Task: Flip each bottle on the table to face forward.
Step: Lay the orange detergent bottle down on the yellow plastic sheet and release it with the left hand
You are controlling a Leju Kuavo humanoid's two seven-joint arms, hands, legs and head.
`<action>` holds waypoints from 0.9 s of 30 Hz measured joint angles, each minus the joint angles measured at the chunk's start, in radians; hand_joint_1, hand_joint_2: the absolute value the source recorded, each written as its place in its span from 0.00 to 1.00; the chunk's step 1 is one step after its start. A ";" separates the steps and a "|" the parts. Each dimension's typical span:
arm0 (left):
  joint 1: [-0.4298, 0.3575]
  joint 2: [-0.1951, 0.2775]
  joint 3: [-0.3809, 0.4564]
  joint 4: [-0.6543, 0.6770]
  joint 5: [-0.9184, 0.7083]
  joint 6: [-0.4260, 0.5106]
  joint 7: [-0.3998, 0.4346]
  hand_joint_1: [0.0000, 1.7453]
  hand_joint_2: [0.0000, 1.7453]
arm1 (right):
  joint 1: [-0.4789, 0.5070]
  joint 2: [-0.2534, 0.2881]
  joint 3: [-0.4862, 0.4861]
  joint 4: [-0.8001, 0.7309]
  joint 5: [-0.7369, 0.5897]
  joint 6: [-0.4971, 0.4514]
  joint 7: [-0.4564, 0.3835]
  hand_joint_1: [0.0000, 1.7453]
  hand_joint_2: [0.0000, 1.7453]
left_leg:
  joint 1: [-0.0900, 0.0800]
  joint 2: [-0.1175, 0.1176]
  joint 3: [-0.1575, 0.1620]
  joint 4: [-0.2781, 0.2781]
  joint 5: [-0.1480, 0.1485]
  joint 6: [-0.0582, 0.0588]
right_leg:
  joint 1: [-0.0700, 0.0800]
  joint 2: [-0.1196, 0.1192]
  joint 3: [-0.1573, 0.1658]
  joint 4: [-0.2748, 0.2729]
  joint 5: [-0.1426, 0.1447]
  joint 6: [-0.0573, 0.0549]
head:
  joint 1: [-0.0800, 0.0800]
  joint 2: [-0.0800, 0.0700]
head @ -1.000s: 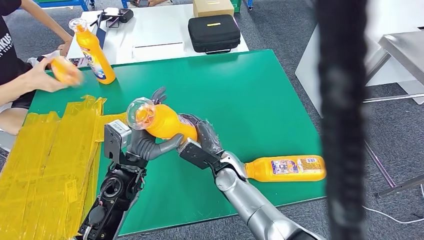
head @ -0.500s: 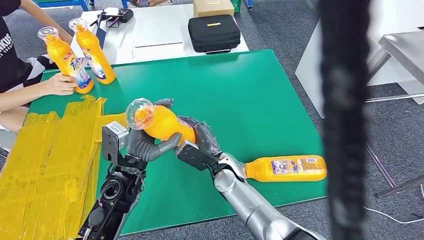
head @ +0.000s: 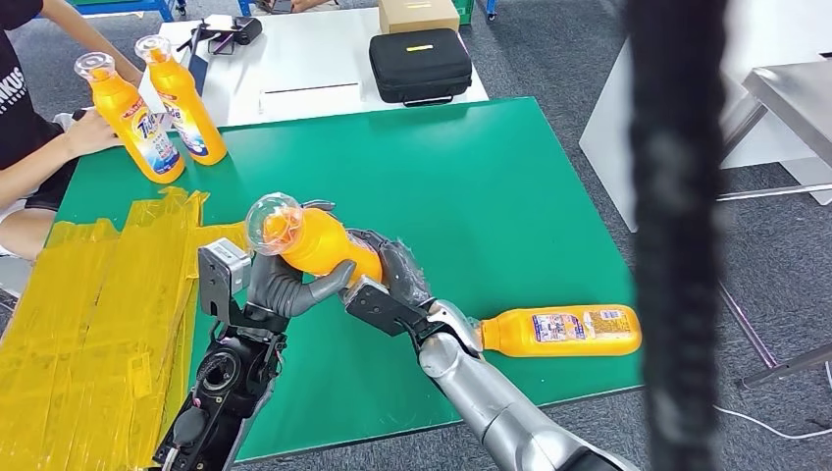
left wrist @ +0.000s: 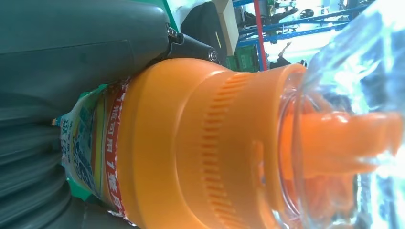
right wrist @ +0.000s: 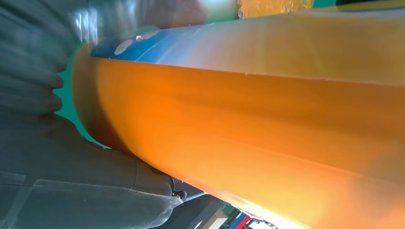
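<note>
In the head view the left hand (head: 285, 285) and the right hand (head: 392, 280) both grip one orange bottle (head: 319, 240) above the green table (head: 491, 186); the bottle is tilted, its clear cap (head: 270, 218) up and out past the left hand's thumb side, its base buried in the right hand's fingers; the left hand wraps the upper body just below the cap, the right hand closes round the lower body, and the two hands lie almost touching along the bottle; just beyond the right forearm, on the side away from the left hand, a second bottle (head: 561, 330) lies flat on the table with its label up and its neck hidden behind the arm; far ahead of the left hand, near the table's far corner, two more bottles stand upright side by side, the nearer bottle (head: 132, 123) and the farther bottle (head: 184, 103), with a person's hand (head: 86, 130) just beside the nearer one; sheets of yellow tape (head: 98, 314) cover the table on the outer side of the left arm; a black case (head: 420, 65) sits on a white table (head: 294, 93) beyond the green one. In the left wrist view the left hand's grey thumb (left wrist: 71, 52) presses the held bottle's labelled shoulder, and the orange ribbed collar (left wrist: 224, 143) and clear cap stretch away from the palm. In the right wrist view the right hand's dark fingers (right wrist: 28, 67) curl round the bottle's smooth orange body, which runs out from the palm.
</note>
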 joint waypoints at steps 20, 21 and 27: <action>-0.041 0.032 0.185 0.014 -0.701 0.675 -0.014 1.00 1.00 | 0.152 -0.078 -0.004 -0.396 0.230 -0.268 0.094 0.00 1.00 | 0.000 0.000 0.000 0.000 0.000 0.000 | 0.000 0.000 -0.001 0.000 0.000 0.000 | 0.000 0.000; -0.045 0.034 0.198 0.022 -0.740 0.686 -0.007 1.00 1.00 | 0.162 -0.086 -0.005 -0.420 0.243 -0.275 0.100 0.00 1.00 | 0.000 0.000 0.000 0.000 0.000 0.000 | 0.000 0.000 -0.001 0.000 0.000 0.000 | 0.000 0.000; -0.072 0.061 0.286 0.069 -1.440 0.684 0.307 1.00 1.00 | 0.211 -0.116 -0.024 -0.525 0.406 -0.311 0.174 0.00 1.00 | 0.000 0.000 0.000 0.000 0.000 0.000 | 0.000 0.000 -0.001 0.000 0.000 0.000 | 0.001 0.000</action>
